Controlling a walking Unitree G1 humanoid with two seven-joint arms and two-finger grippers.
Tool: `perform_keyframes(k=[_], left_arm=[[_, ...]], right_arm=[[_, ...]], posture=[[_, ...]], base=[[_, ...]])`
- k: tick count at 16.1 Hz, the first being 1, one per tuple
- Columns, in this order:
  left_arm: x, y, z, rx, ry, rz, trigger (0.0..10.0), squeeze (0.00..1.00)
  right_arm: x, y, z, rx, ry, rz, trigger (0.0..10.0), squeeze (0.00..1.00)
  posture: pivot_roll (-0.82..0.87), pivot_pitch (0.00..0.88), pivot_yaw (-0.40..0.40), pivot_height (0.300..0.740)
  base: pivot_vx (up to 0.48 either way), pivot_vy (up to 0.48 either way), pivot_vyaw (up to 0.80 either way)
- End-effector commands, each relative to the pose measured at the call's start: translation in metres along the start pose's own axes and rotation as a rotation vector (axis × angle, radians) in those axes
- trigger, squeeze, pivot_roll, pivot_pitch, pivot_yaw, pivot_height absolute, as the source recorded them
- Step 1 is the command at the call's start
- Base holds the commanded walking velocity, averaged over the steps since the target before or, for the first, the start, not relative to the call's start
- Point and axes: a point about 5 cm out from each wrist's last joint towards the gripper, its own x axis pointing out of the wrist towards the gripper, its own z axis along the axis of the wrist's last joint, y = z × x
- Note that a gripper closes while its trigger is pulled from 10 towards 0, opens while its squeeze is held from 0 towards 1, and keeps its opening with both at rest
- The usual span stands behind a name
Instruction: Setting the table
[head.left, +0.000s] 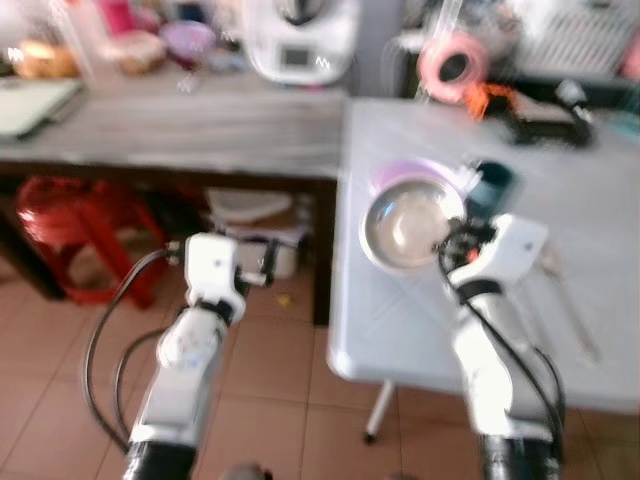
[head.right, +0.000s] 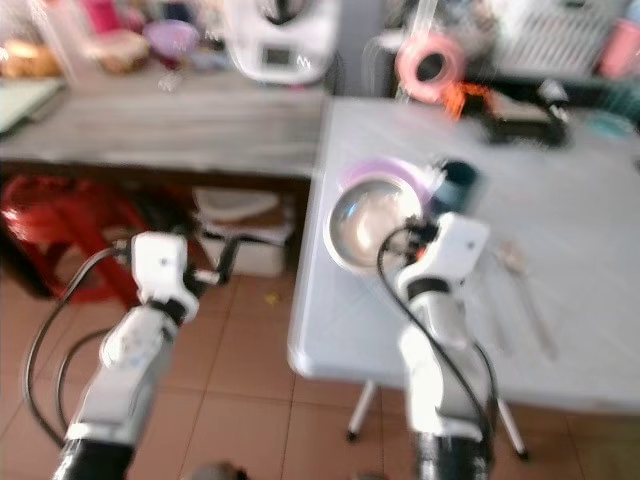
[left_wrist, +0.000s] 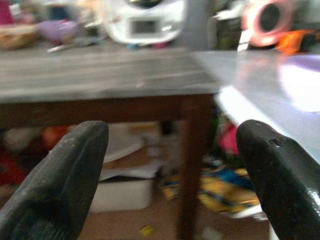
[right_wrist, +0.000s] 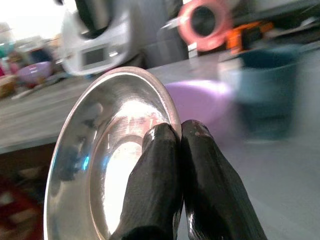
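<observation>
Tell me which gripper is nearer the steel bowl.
Right. The right gripper is pinched shut on the rim of the steel bowl over the white table. The left gripper hangs open off the table, above the floor, well apart from the bowl.

Brightness: even daylight, bright in every view.
Blur: both eye views are smeared throughout; edges of the white plastic folding worktop (head.left: 560, 200) are soft.
Glare: the shiny round steel plate (right_wrist: 100, 165) reflects a white patch at its centre.
Focus: the left gripper's black fingers (left_wrist: 60, 185) look sharper than the blurred clutter behind.
Shadow: dark beneath the grey wooden worktop (head.left: 200, 125).
</observation>
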Motion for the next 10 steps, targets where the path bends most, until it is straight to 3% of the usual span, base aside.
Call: perform_keyframes(k=[1,6,10], left_arm=[[0.0023,-0.0029,0.0045,-0.008,-0.025,-0.009,10.0,0.0],[0.0027,-0.0028,0.0049,0.007,-0.024,-0.005,10.0,0.0],[0.0026,-0.0035,0.0038,-0.016,-0.019,-0.014,10.0,0.0]], right_arm=[[0.001,-0.0001,0.0054,-0.016,-0.023,0.012,10.0,0.0],[0.0011,0.002,0.004,-0.015,-0.022,0.019,10.0,0.0],[0.001,0.003,0.0037,-0.012,-0.023,0.022,10.0,0.0]], posture=[[-0.06,0.0,0.013,0.74],[-0.06,0.0,0.017,0.74],[-0.06,0.0,0.019,0.74]], base=[[0.24,0.416,0.0],[0.0,0.0,0.0],[0.0,0.403,0.0]])
